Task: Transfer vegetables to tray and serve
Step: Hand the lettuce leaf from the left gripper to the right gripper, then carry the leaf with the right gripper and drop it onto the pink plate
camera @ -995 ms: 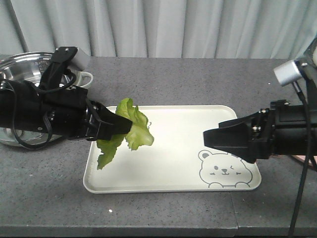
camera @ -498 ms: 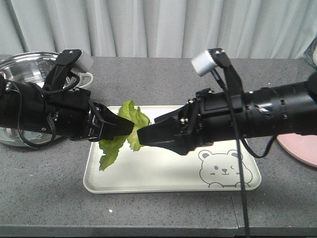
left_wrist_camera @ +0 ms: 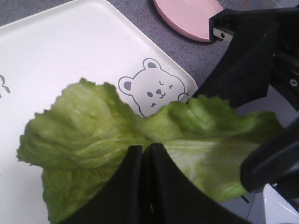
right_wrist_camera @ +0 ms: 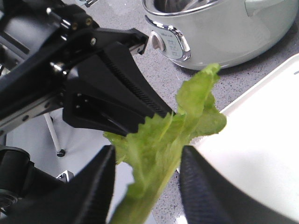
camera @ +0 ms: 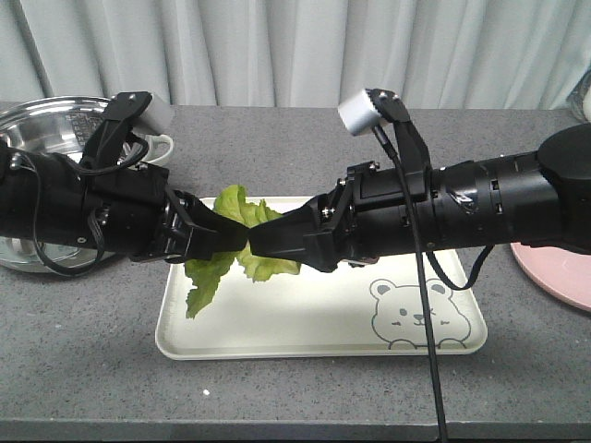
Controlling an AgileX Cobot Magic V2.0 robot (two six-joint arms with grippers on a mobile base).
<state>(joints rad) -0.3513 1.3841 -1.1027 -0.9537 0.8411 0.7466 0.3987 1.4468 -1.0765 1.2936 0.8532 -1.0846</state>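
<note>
My left gripper [camera: 242,238] is shut on the green frilly lettuce leaf [camera: 212,273] and holds it above the left part of the cream tray [camera: 305,325]. In the left wrist view its jaws [left_wrist_camera: 142,151] are pressed together on the leaf [left_wrist_camera: 93,126]. My right gripper [camera: 260,245] meets it tip to tip. In the right wrist view it [right_wrist_camera: 147,179] is open, with the leaf's pale stem end [right_wrist_camera: 163,140] hanging between its two fingers without being pinched. The tray's bear drawing [left_wrist_camera: 152,91] shows beyond the leaf.
A steel pot [camera: 37,125] with a white handle stands at the back left, also seen in the right wrist view [right_wrist_camera: 219,32]. A round pink plate [camera: 559,272] lies right of the tray. A grey curtain hangs behind the grey table.
My right arm has swung left across the tray, and its open jaws now stand around the leaf. The left gripper has kept hold of the leaf and barely moved.
</note>
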